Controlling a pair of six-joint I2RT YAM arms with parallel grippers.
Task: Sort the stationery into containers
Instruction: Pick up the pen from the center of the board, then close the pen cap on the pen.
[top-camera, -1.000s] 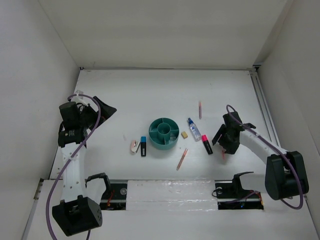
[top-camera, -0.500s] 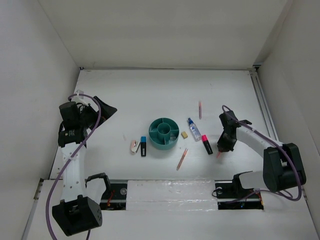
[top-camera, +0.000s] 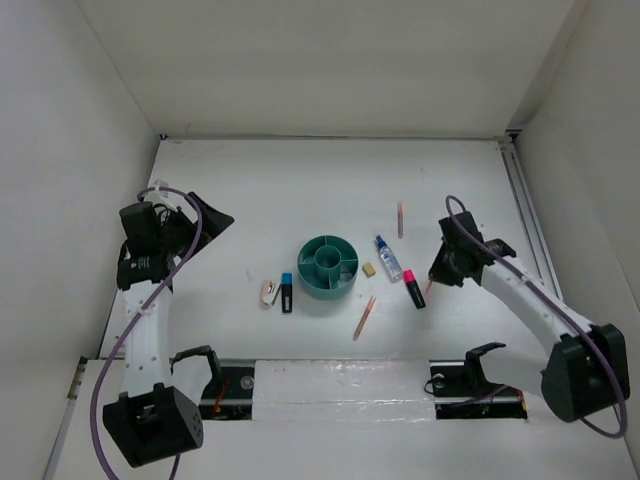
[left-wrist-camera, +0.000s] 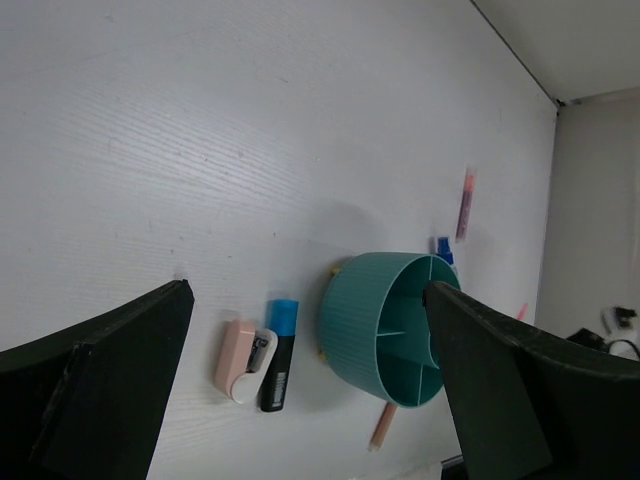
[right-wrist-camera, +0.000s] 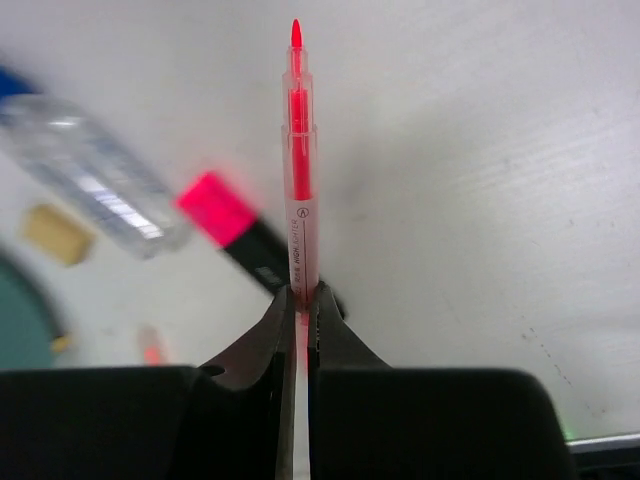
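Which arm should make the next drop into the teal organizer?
Right. The right gripper is shut on a pink pen, just right of the organizer. The left gripper is open and holds nothing, off near the table's left edge.

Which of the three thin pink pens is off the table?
The pen pinched in the right tool; the far pen and near pen lie on the table.

Table (top-camera: 270, 190): white, matte, faint grain.
Walls (top-camera: 330, 60): white panels at back, left, right.
Rail (top-camera: 527, 220): pale metal track along table's right edge.
Strip (top-camera: 340, 385): glossy white, on black bar along near edge.
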